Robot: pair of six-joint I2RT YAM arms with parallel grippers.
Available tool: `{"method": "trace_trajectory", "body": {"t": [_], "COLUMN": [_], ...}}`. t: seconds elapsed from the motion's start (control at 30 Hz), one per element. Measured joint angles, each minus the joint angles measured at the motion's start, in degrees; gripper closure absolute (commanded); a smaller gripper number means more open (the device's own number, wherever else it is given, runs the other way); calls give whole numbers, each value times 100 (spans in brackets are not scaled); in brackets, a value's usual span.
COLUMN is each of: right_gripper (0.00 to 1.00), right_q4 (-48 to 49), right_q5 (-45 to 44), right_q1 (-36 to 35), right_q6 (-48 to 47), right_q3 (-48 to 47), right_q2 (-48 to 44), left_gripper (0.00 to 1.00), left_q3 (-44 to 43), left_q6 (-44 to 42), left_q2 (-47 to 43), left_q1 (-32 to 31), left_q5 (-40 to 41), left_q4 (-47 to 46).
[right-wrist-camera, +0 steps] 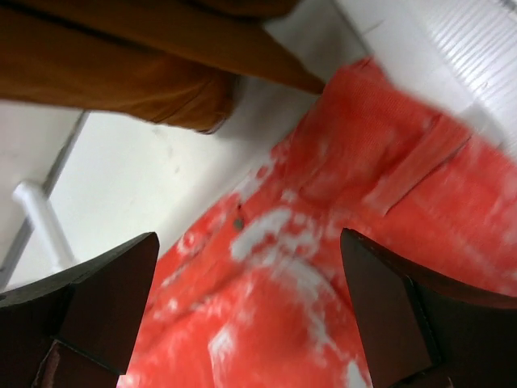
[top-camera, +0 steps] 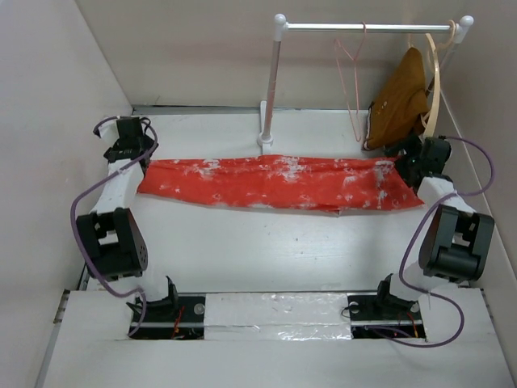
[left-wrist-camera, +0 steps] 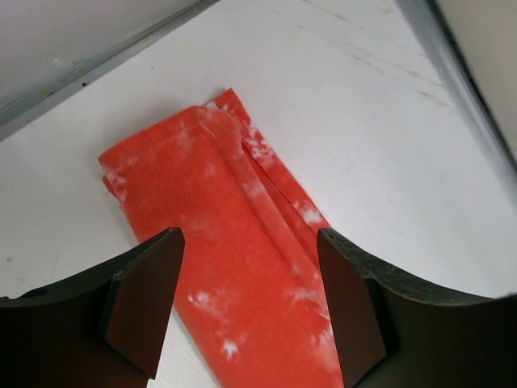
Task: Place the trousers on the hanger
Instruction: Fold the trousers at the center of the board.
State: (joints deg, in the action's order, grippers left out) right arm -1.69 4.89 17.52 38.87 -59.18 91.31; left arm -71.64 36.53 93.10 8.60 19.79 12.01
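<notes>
White worktop, pale walls around. The trousers lie flat across its far half, left to right. The hanger hangs on the far rail. Left claw gapes wide over the leg end; right claw gapes wide over the waist end.

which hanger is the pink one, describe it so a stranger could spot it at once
Look to the white clothes rail at the table's far right. The pink hanger hangs on it, bare, left of its neighbour. It is thin wire, unlike the thick pale wooden hanger with a brown garment.
</notes>
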Motion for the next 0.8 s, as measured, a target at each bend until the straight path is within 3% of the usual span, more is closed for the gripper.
{"method": "trace_trajectory", "body": {"t": [0.13, 0.33, 0.5, 0.63, 0.8], "right_gripper": [4, 6, 4, 5, 13], "right_q4": [542, 815, 907, 885, 920], "right_q5": [256, 195, 175, 267, 245], "right_q1": [4, 131, 470, 793, 909], "right_q6": [103, 184, 140, 39, 0], "right_q3": [1075, 2175, 2549, 2675, 3045], "right_q2": [-787, -1967, -2494, -2527, -2573], "left_gripper": [35, 35, 29, 29, 31], "left_q3": [767, 2964, 3674, 3676, 3200], "left_q6": [278, 1001, 1303, 1381, 1429], "left_q2": [-973, -2269, -2044, -1593, -944], "left_q1": [-35, -98, 55, 87, 87], "left_q5": [-348, -1088, -1436, -1523, -1574], "left_q4": [-334, -988, -1008, -1241, -1392]}}
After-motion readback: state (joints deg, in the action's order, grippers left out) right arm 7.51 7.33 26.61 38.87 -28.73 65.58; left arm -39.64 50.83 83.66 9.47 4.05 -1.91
